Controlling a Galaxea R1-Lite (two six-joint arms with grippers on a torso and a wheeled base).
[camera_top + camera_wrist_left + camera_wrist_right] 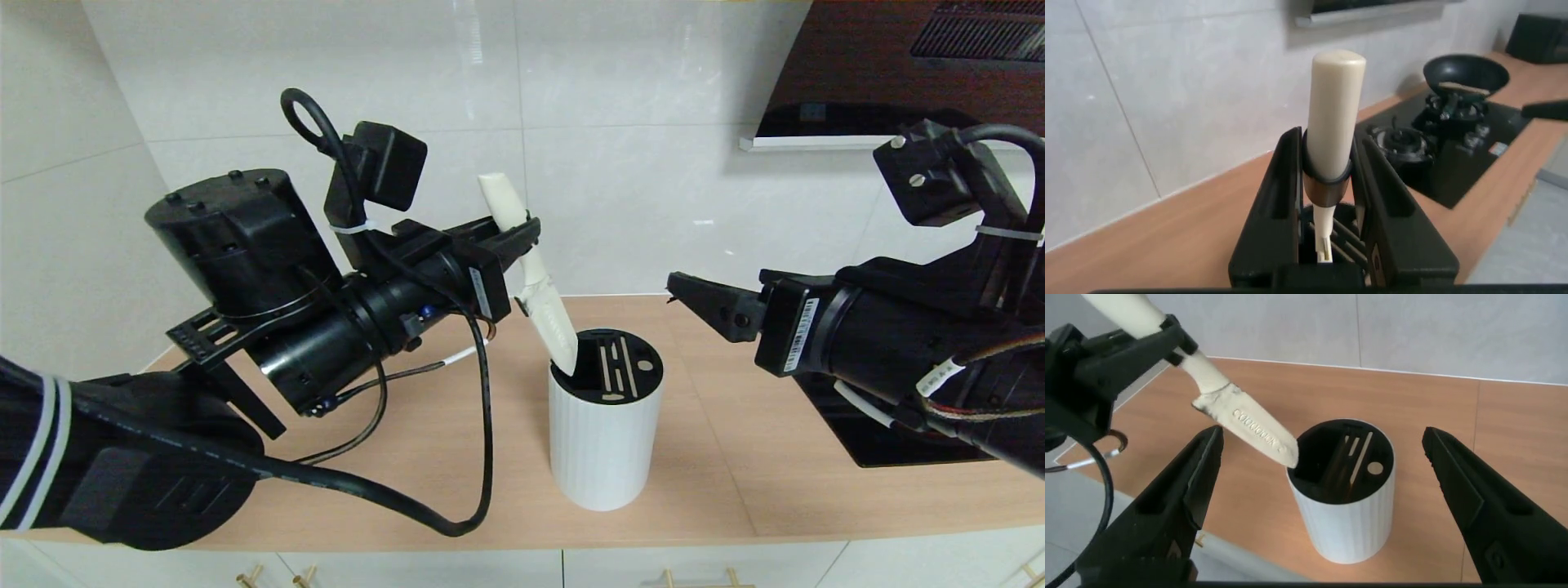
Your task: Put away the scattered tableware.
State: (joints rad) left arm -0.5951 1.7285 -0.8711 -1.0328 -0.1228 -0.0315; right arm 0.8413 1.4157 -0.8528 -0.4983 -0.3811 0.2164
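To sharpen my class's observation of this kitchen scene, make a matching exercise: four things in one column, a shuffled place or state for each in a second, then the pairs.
Column A
1. knife
2. holder
3. right gripper
4. frying pan

Column B
a. sitting on the stove
b. open, holding nothing
c. held by its handle in the left gripper
d. standing upright on the wooden counter

Pairs: 1-c, 2-d, 3-b, 4-a

The holder point(604, 441) stands mid-tabletop point(735, 457). The knife point(549, 314), in the left claw point(526, 235), slants above it, tip just above the left edge of the holder's opening. The right claw point(694, 298) hangs right of the holder, with the stove point(882, 441) farther right.
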